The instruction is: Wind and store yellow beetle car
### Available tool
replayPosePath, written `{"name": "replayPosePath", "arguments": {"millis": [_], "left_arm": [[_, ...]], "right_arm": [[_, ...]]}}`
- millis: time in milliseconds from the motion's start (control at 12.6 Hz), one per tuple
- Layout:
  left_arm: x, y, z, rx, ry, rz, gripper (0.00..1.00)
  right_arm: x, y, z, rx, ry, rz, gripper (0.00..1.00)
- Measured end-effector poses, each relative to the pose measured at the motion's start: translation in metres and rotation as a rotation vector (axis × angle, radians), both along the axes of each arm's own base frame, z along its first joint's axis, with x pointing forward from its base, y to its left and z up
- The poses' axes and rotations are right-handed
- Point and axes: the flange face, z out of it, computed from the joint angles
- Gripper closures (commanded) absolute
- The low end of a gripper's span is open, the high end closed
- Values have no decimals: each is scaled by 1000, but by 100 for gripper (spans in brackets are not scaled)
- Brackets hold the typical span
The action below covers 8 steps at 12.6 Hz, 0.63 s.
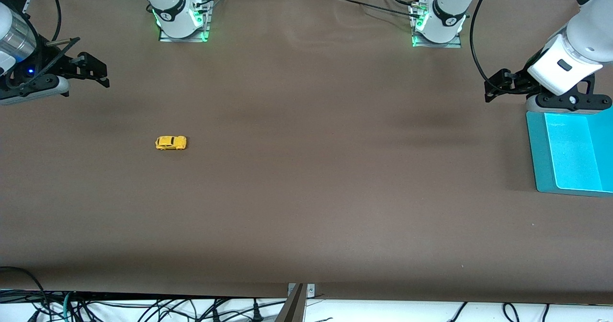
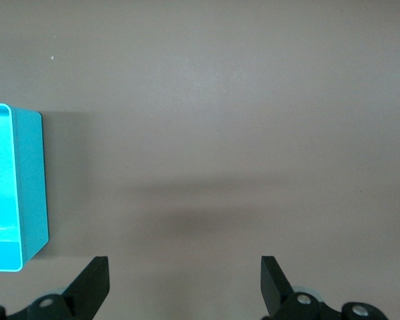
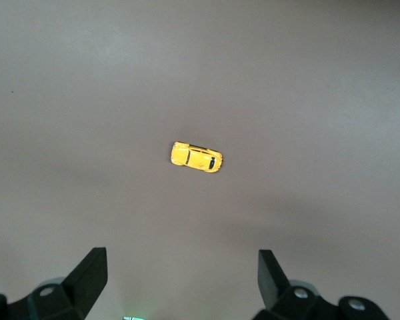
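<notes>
— Scanning from the right arm's end of the table: the right gripper [image 1: 93,73] hangs in the air there, jaws wide apart and empty. Where is the yellow beetle car [image 1: 171,143] from it?

— On the bare table [image 1: 306,192], nearer the front camera than that gripper's spot and a little toward the middle. Its long axis runs along the table's length, from one arm's end toward the other. The right arm is plainly the nearer one.

— And at the left arm's end?

— The left gripper [image 1: 498,85] waits up beside the turquoise bin [image 1: 539,154], jaws likewise spread with nothing between them. The car is well apart from it.

— What do the wrist cameras add?

— The right wrist view shows the car [image 3: 197,157] ahead of the open fingers [image 3: 87,277], lying roughly crosswise to the reach and slightly skewed, so I judge a descent with about a quarter wrist turn would suit. The left wrist view shows only the bin's wall [image 2: 32,180] and brown surface; no car.
</notes>
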Motion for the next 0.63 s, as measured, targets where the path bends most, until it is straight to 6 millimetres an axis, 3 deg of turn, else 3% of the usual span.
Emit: {"name": "replayPosePath", "arguments": {"millis": [633], "left_arm": [[0,-1,1,0,-1,-1,0]], "right_arm": [[-2,-1,1,-5,16,-75,0]]}}
